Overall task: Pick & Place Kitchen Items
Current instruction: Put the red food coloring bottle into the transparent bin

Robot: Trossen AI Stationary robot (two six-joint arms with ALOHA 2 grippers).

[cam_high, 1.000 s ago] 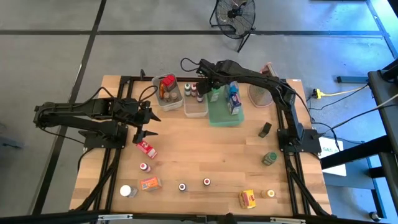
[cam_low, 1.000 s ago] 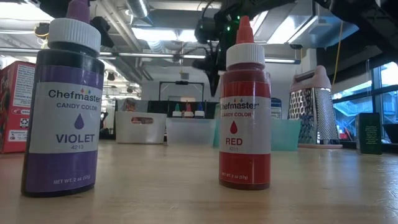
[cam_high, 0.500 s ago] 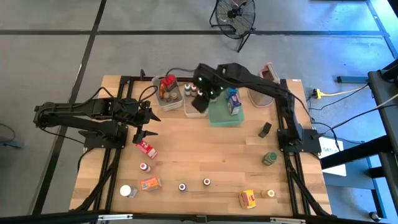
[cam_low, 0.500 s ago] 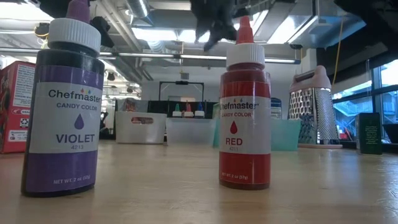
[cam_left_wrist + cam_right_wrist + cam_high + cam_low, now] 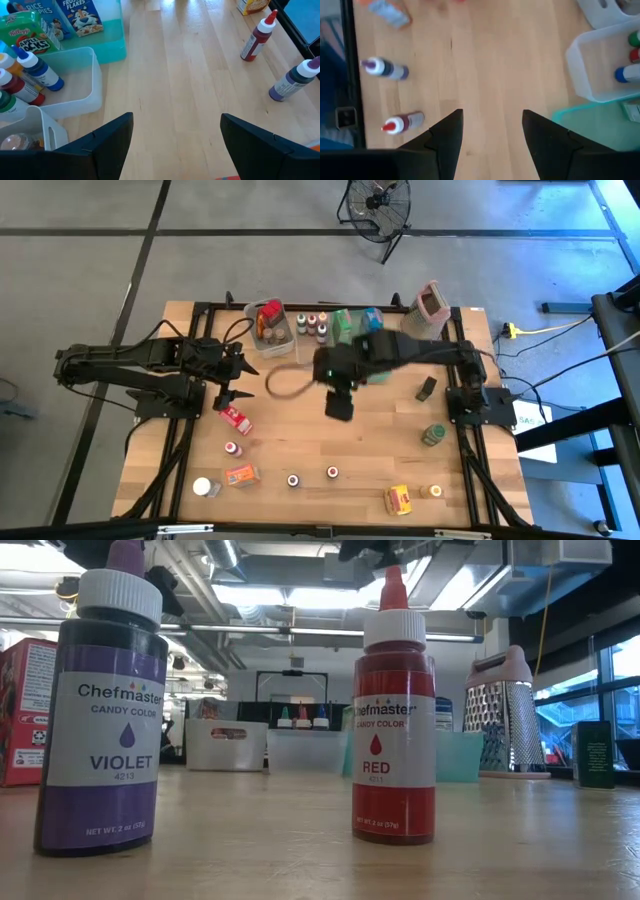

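Standing on the table: two dye bottles, violet and red; both grippers' fingers spread, empty.

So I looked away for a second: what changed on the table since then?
The right gripper, open and empty, swung from above the bins at the back out over the bare middle of the table. The left gripper, the violet bottle and the red bottle stayed put.

High camera looking straight down on the whole table. Low camera sitting at tabletop level, very near the violet bottle and red bottle, facing the bins. Both wrist cameras looking down, sharing those bottles.
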